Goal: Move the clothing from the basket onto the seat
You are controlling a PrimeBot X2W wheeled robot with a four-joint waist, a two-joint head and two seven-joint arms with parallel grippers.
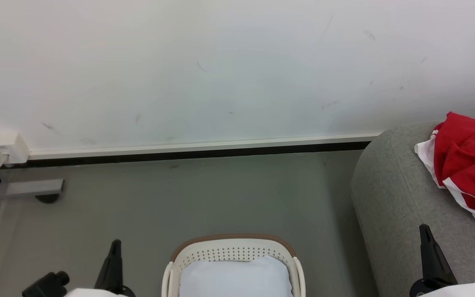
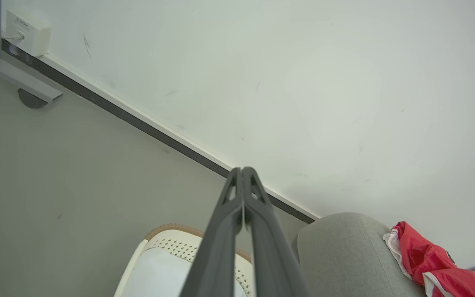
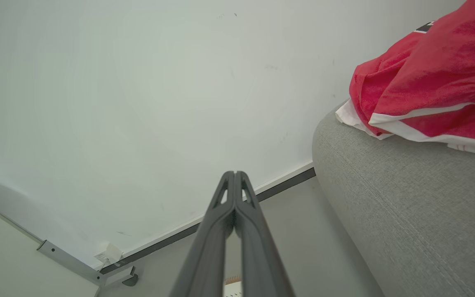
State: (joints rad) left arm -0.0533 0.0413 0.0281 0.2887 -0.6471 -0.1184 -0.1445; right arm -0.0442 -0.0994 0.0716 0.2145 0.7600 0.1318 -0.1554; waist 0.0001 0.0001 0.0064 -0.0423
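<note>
The clothing (image 1: 466, 165) lay bunched on the seat (image 1: 390, 198), near its rounded end by the wall (image 1: 221, 62). The part of the basket (image 1: 233, 248) seen from the head showed a pale inside with no red in it, so the moving looked done or close to it. Doing this step well would mean checking the near half of the basket, which was out of frame, before calling it finished. It would also mean keeping both arms off the red heap so nothing slid over the edge to the floor (image 1: 221, 194). The left gripper (image 2: 242, 172) was pressed shut on nothing, held low to the left of the basket and aimed toward the wall. The right gripper (image 3: 235, 175) was likewise shut and empty, poised beside the seat's flank, below and short of the clothing.
</note>
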